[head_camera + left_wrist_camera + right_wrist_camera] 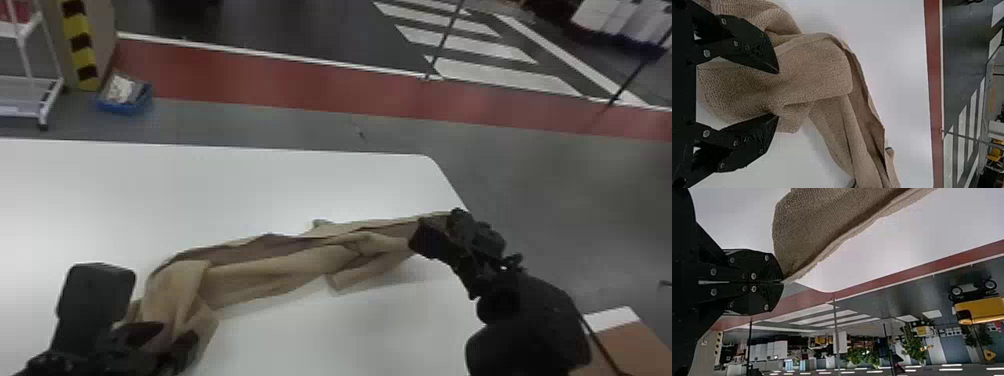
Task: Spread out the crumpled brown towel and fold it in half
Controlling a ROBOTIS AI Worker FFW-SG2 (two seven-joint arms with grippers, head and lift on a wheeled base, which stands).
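Right gripper (456,216) tight on brown towel (280,270), left gripper (176,334) partly open at its left end.

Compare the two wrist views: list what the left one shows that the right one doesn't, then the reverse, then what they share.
Left wrist view: the left gripper, fingers spread over the towel, and a broad folded-over flap of it.

Right wrist view: the right gripper, fingers closed on the towel's edge, plus the table's rounded corner and a yellow wheeled cart.

Both: brown towel, white table, the red floor strip and white floor stripes.
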